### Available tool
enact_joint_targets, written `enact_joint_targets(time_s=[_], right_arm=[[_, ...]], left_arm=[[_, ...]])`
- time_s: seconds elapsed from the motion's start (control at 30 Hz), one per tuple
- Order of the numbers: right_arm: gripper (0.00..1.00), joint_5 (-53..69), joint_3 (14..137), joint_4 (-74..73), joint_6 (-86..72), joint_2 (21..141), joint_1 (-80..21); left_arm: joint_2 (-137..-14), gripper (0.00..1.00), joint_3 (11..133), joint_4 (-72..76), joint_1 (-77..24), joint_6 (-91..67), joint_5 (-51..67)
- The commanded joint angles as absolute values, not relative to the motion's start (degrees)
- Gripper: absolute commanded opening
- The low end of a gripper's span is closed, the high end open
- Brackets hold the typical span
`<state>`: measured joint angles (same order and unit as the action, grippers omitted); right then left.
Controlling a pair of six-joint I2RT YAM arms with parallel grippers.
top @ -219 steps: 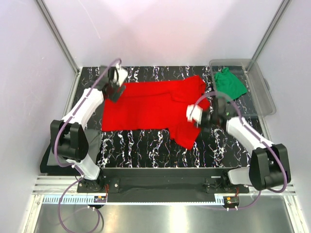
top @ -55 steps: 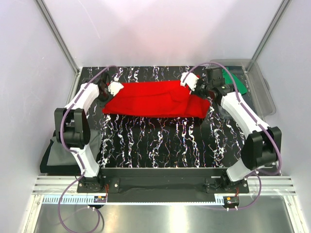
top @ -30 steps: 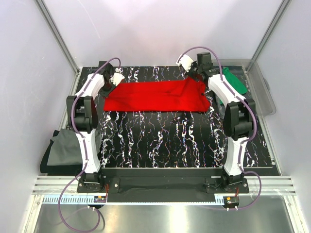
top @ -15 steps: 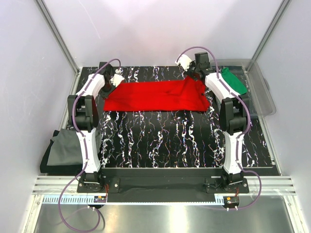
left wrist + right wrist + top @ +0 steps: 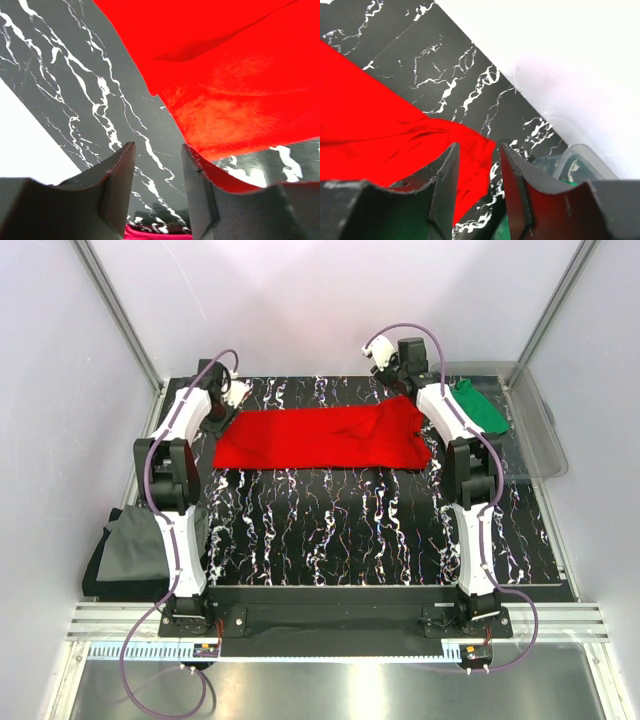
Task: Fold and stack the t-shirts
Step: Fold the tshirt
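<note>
The bright red t-shirt [image 5: 320, 438] lies folded into a long band across the far half of the black marbled table [image 5: 340, 530]. My left gripper [image 5: 228, 392] hovers open and empty above the table just off the shirt's far-left corner [image 5: 235, 95]. My right gripper [image 5: 385, 355] is raised above the shirt's far-right corner [image 5: 385, 135], open and empty. The green t-shirt [image 5: 474, 410] lies in the clear bin at the far right. The dark grey t-shirt [image 5: 125, 550] lies at the table's near-left corner.
The clear plastic bin [image 5: 540, 435] stands at the table's far right corner; its rim shows in the right wrist view [image 5: 575, 155]. White walls close off the back and both sides. Both arms [image 5: 180, 490] stretch along the table's side edges.
Both grippers have let go of the red shirt's far corners and lifted away toward the back. The shirt now lies flat as a folded band.
</note>
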<state>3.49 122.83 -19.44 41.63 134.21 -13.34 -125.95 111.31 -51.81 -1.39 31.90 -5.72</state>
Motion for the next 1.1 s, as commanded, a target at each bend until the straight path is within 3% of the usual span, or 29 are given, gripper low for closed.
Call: enact_joint_targets(time_s=[0.0,0.23,0.43,1.07], right_arm=[[0.46,4.1,120.3,-18.1,36.7,128.3,-13.4],[0.41,15.2,106.9,-26.6,40.3,124.5,-15.6],[0.39,15.1,103.9,-27.2,40.6,124.6,-16.9],[0.37,13.8,114.3,-30.6,40.9,134.5,-17.5]], left_arm=[[-118.5,0.44,110.2,-50.4,-1.5,27.4,1.1],[-121.0,0.24,102.5,-50.4,-3.0,26.8,4.2],[-121.6,0.21,97.4,-49.1,-2.8,26.7,4.1],[-120.9,0.21,92.7,-48.3,-2.3,25.7,3.1]])
